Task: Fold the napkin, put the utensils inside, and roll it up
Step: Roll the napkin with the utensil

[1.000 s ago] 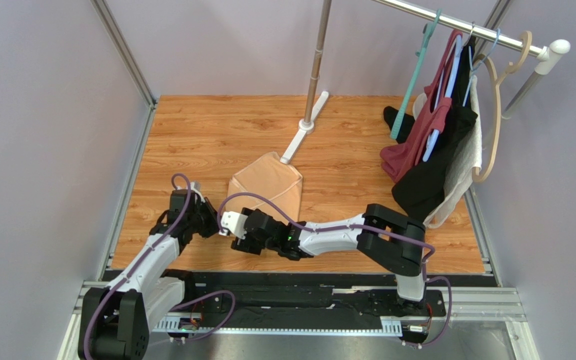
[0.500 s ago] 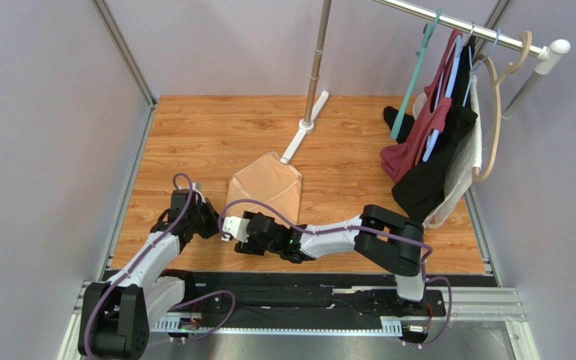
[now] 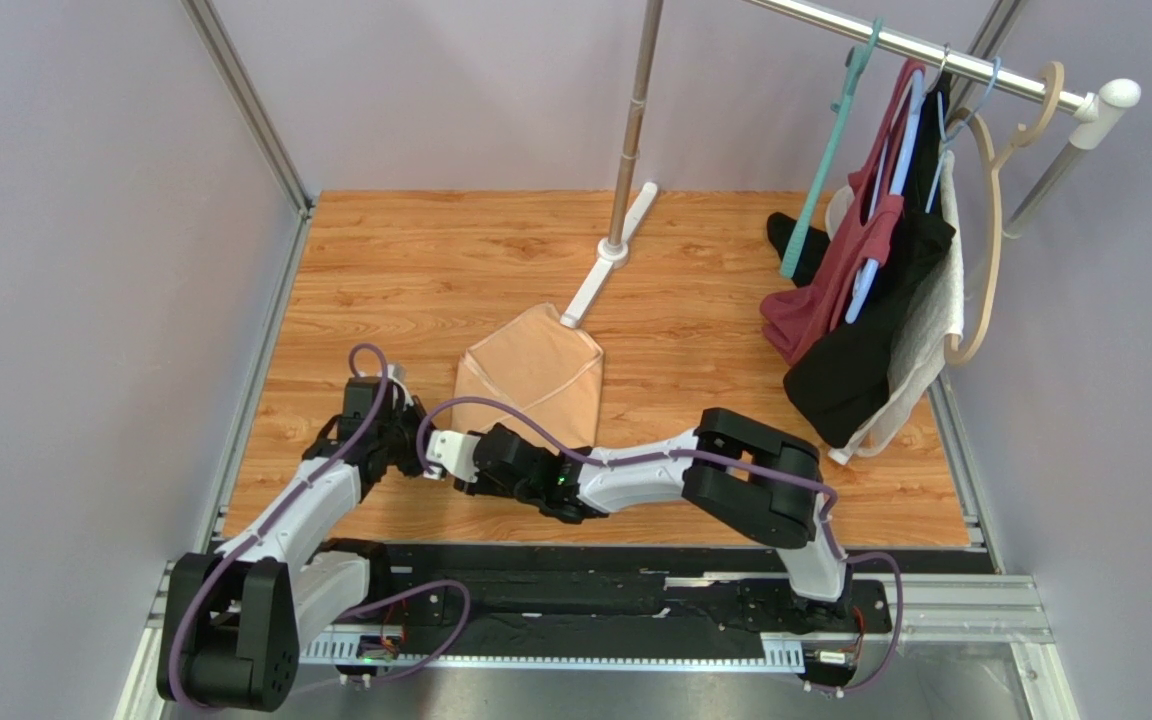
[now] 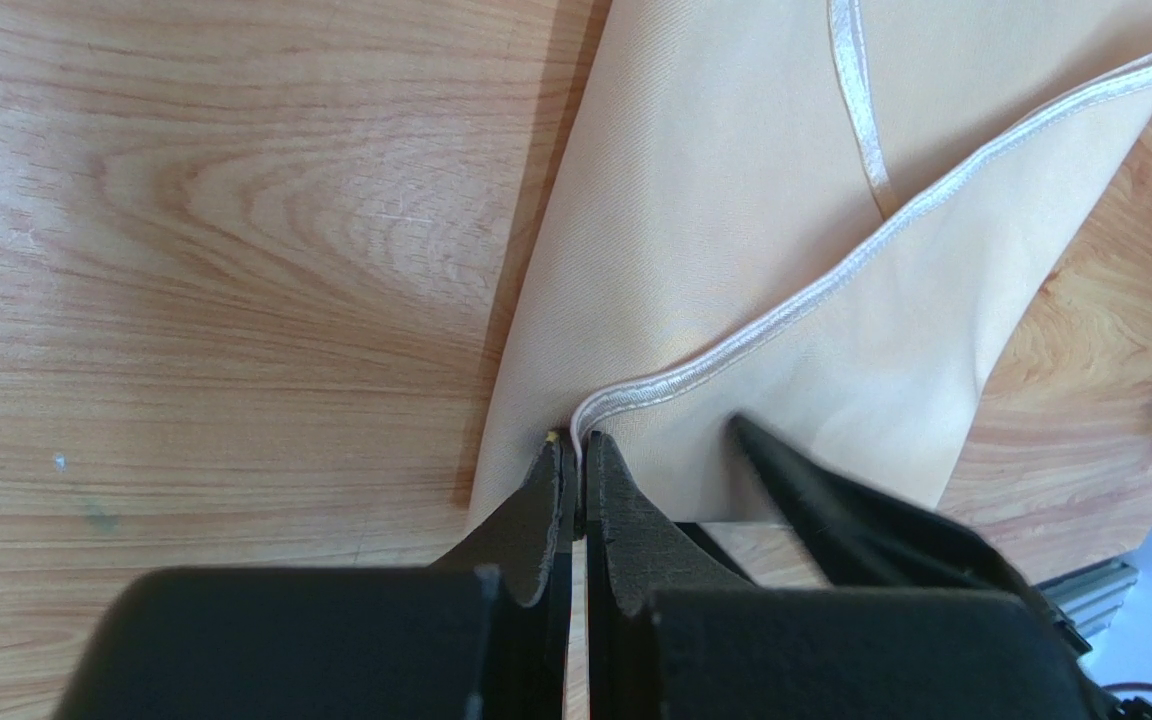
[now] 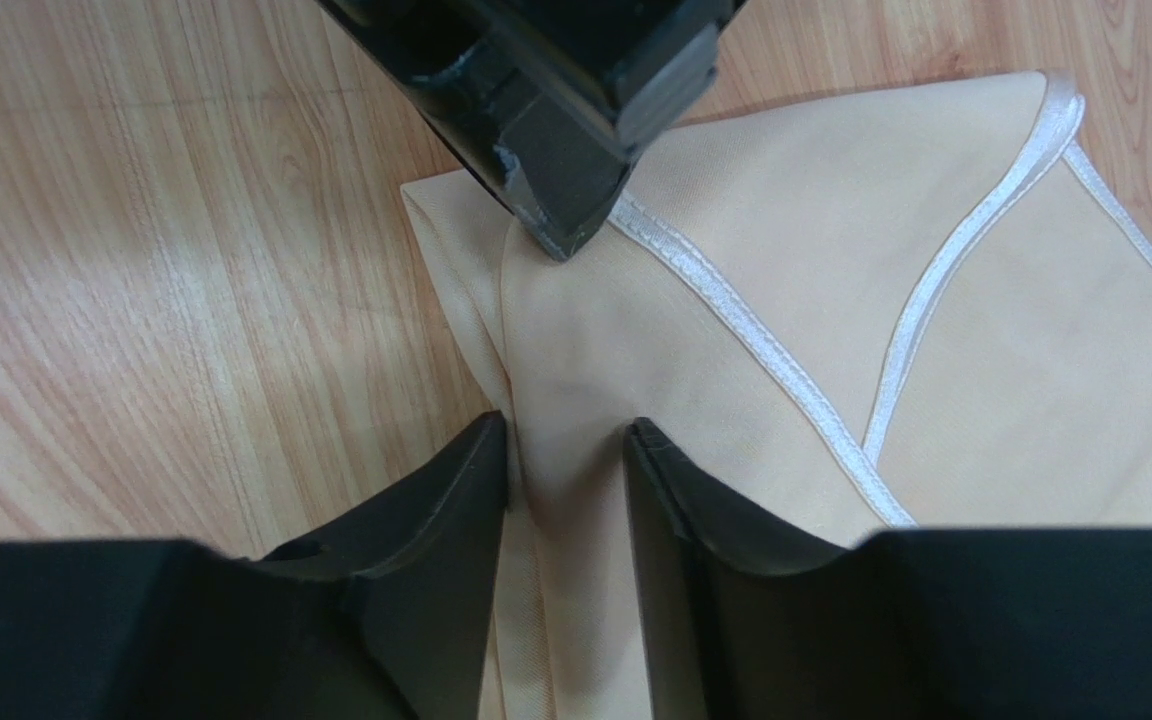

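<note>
Near edge: left tool (image 4: 569, 450) is clenching the napkin (image 4: 778, 180) at its hemmed near edge. Right tool (image 5: 567, 450) is straddling a raised crease just beside it, jaws apart, not gripping yet. Napkin is lying partly folded mid-counter (image 3: 417, 270), far corner just beside the white pole foot (image 3: 597, 278).

Judging: fold step is in hand. The next move is calling for the right tool to pinch, then both to carry the edge over.

No utensil is showing anywhere. From above, the tools are hiding the near hem.
</note>
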`<state>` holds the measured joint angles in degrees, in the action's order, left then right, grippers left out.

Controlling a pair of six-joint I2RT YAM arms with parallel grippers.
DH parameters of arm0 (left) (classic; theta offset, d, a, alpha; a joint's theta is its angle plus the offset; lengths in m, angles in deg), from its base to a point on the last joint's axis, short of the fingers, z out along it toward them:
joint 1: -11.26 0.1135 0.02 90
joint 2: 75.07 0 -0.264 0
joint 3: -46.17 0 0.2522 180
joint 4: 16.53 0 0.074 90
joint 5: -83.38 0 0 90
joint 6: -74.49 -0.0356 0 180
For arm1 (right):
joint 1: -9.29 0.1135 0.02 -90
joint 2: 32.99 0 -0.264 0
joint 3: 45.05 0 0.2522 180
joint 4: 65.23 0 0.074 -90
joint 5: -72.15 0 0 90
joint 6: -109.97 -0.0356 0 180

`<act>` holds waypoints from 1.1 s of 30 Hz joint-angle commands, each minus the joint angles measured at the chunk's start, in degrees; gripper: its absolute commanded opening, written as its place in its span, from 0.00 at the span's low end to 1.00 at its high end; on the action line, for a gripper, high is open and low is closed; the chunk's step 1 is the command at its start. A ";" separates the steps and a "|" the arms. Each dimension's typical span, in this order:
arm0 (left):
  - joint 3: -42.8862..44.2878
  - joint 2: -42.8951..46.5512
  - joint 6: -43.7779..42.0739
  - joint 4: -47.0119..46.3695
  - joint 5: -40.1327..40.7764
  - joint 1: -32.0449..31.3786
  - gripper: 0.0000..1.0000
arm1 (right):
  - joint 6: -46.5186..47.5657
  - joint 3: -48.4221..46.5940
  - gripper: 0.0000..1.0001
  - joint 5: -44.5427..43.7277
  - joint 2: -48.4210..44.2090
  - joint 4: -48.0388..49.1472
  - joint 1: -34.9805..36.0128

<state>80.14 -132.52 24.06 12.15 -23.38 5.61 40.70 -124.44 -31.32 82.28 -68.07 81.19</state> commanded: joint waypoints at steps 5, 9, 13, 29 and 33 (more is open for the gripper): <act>2.29 -0.73 -1.16 -1.38 -0.82 -0.24 0.00 | 0.19 -1.61 0.18 2.66 3.92 -9.24 -0.18; 2.21 -0.29 -1.60 -3.14 -3.20 -0.24 0.09 | -0.43 -3.10 0.00 5.46 3.92 -12.31 -0.44; 3.08 2.68 -1.95 -2.27 -1.18 -0.24 0.50 | -4.28 -6.00 0.00 11.00 3.30 -18.54 -1.93; -0.43 12.27 -3.45 0.20 -0.03 -0.33 0.66 | -19.15 -17.95 0.00 39.39 5.50 -31.04 -16.25; -2.62 15.43 -4.41 -2.86 -1.70 -0.24 0.66 | -23.27 -19.36 0.00 44.13 7.08 -31.75 -18.54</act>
<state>79.60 -120.06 21.73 12.63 -22.37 5.61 23.13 -141.35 5.84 87.28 -96.38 64.38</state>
